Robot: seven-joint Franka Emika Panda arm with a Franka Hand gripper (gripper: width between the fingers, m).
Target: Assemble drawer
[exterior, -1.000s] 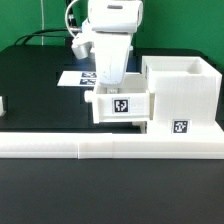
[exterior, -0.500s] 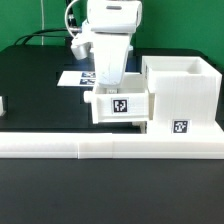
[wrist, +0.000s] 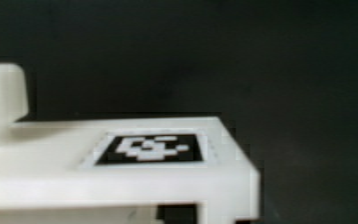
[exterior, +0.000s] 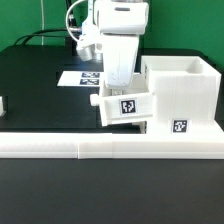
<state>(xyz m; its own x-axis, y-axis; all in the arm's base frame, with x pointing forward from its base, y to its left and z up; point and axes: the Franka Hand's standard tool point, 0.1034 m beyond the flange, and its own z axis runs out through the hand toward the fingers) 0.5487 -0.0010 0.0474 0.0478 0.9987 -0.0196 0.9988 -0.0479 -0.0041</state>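
While the arm [exterior: 118, 40] stands over it, a small white tray [exterior: 127, 107] is seen slightly tilted, pressed against the exterior view's left face of the large cube-like shell [exterior: 182, 92]. The jaws are closed on the tray. A square tag [wrist: 153, 149] is shown on the tray in the wrist view. Both parts sit behind the long white rail [exterior: 110, 146] on the black bench [exterior: 35, 90].

White arm [exterior: 118, 40], black cable [exterior: 71, 15]

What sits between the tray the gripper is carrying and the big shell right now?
Nothing: in the exterior view the tilted tray meets the shell with no visible gap. The wrist view doesn't show that stretch.
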